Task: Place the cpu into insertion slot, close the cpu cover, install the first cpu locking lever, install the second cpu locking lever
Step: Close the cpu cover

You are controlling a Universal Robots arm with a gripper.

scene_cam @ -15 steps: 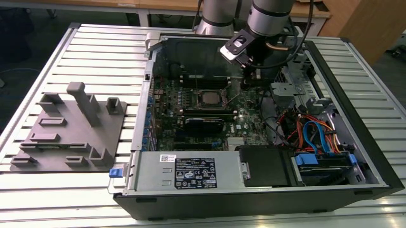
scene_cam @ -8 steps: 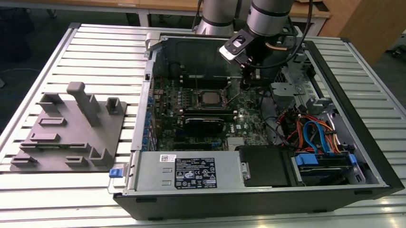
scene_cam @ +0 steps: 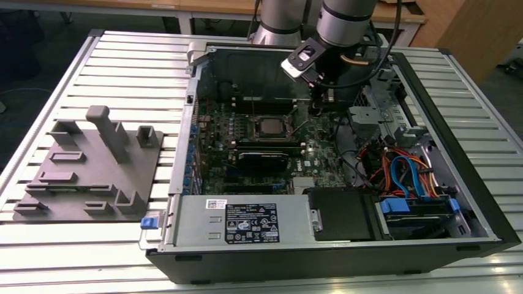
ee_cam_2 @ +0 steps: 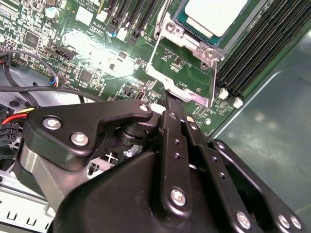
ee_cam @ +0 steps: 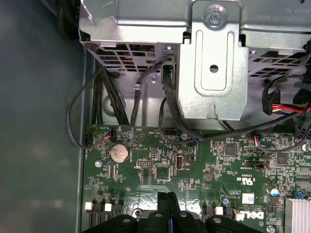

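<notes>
In the exterior view, an open black computer case (scene_cam: 457,202) lay on the slatted silver metal counter (scene_cam: 131,67). A grey moulded fixture block (scene_cam: 86,165) stood apart on the exterior view's left. The small square black insertion slot with its silvery rim (scene_cam: 252,136) sat mid-board. The cpu (scene_cam: 268,127), a flat square chip with a pale silver-grey top, lay inside it. The black claw (scene_cam: 315,109) hung in the case just to the exterior view's right of the slot.

In the second wrist view, the cpu (ee_cam_2: 216,14) sat seated, and the thin dark-silver metal cpu cover (ee_cam_2: 194,41) stood open, swung away from the cpu towards the claw. The claw (ee_cam_2: 170,98) had its tips at the near edge of that metal frame. We could not tell whether they touched it.

In the first wrist view, the claw (ee_cam: 168,195) had its two fingers (ee_cam: 163,208) pressed together with only a hairline slit between them. We could not tell whether anything thin was pinched there. Beyond them lay the green circuit board (ee_cam: 160,165) with a round silver coin battery (ee_cam: 118,153), and a perforated silver sheet-metal cage (ee_cam: 209,63) stood above the board.
</notes>
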